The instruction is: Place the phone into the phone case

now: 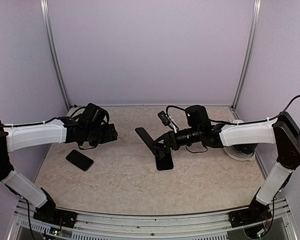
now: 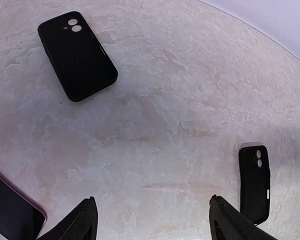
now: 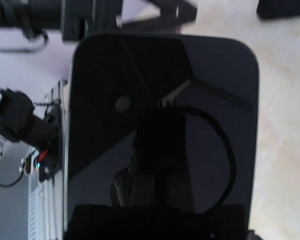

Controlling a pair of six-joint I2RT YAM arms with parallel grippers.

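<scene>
My right gripper [image 1: 160,146] is shut on the phone [image 3: 160,100]. Its glossy dark screen fills the right wrist view and hides the fingers. In the top view a slanted black slab [image 1: 146,137] rises up-left from that gripper, and another black slab [image 1: 164,161] sits just below it. I cannot tell there which is the phone. My left gripper [image 2: 152,215] hangs open over bare table. A black phone case [image 2: 77,55] lies ahead of it, camera holes up. A second black case [image 2: 255,182] lies by the right finger [image 2: 225,220].
A dark phone corner with a pink edge [image 2: 10,212] pokes into the left wrist view at lower left. A black slab [image 1: 80,160] lies flat below the left arm. A white round object [image 1: 240,150] sits under the right arm. Lavender walls enclose the table [image 1: 120,185].
</scene>
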